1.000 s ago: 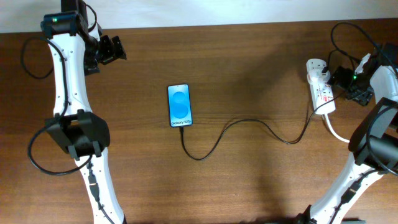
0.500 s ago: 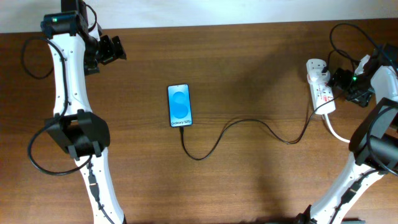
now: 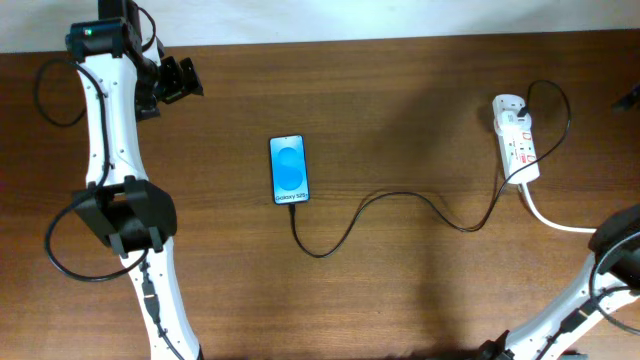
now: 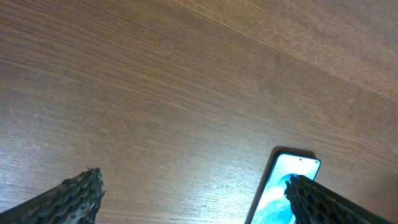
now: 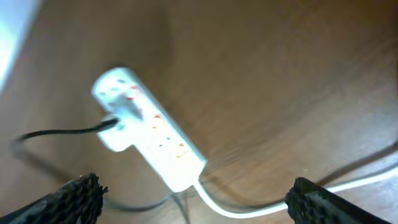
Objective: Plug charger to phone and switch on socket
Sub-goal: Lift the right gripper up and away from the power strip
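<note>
The socket [image 3: 517,138] is the biggest worry. It lies below the right gripper [image 5: 196,196], well apart from it and framed between its released, wide-spread fingers. It looks light, so I judge that an off-centre push on a red switch could slide or twist it on the wood rather than click it. The blur in the right wrist view leaves each switch's position unreadable.

The phone [image 3: 288,169] sits ahead of and below the left gripper [image 4: 194,190], nearer its right-hand finger. That gripper is also released and holds nothing. A careless sweep could shove the phone and drag its lead.

The charger [image 3: 400,196] runs slack from the phone's lower edge back to the socket. Its tip meets the phone, but I cannot tell whether it is fully seated. A finger catching a loop could pull it free.

The table [image 3: 420,100] is dark, smooth, grained wood that gives little grip. Beyond its far edge only a pale band [image 3: 300,20] of the room shows. The thick white cord [image 3: 550,218] trails off past the right gripper.
</note>
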You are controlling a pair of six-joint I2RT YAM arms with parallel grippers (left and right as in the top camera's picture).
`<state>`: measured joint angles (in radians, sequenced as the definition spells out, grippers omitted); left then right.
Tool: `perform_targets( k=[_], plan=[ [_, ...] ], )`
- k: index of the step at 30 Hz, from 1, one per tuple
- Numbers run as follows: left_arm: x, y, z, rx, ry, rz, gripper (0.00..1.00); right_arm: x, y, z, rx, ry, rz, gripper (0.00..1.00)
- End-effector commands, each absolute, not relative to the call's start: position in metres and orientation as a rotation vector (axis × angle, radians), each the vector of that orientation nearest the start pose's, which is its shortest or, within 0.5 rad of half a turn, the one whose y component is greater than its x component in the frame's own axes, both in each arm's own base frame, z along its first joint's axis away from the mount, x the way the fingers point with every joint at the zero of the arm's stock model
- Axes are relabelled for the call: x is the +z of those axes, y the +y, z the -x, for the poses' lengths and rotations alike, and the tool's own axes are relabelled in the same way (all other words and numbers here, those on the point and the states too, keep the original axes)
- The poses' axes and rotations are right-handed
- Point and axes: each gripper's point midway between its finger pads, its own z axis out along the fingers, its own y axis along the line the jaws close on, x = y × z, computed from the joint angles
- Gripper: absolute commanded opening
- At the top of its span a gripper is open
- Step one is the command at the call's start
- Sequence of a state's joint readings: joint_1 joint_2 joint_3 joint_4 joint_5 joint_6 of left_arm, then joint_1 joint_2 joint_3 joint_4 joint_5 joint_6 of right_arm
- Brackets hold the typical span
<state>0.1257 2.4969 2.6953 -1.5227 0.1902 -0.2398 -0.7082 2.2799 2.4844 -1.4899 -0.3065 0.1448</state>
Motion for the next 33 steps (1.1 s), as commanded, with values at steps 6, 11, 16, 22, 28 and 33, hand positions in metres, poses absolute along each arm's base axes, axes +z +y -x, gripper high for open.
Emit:
perform_targets(
  k=[6, 11, 16, 22, 28, 33],
  plan=[
    [0.147, 0.034, -0.52, -0.29, 2.838, 0.5, 0.99, 0.32, -0.151, -0.397, 0.344, 2.52, -0.557, 0.98],
    [0.147, 0.034, -0.52, -0.29, 2.838, 0.5, 0.99, 0.371, -0.051, -0.376, 0.339, 2.498, -0.192, 0.98],
    [0.147, 0.034, -0.52, -0.29, 2.838, 0.5, 0.99, 0.407, -0.008, -0.349, 0.252, 2.427, -0.025, 0.98],
    [0.147, 0.034, -0.52, -0.29, 2.838, 0.5, 0.99, 0.404, -0.001, -0.352, 0.262, 2.437, -0.003, 0.99],
    [0.147, 0.034, -0.52, -0.29, 2.838, 0.5, 1.0, 0.404, -0.001, -0.352, 0.262, 2.437, -0.003, 0.98],
    [0.147, 0.034, -0.52, -0.29, 2.838, 0.5, 0.99, 0.404, -0.001, -0.352, 0.262, 2.437, -0.003, 0.98]
  ],
)
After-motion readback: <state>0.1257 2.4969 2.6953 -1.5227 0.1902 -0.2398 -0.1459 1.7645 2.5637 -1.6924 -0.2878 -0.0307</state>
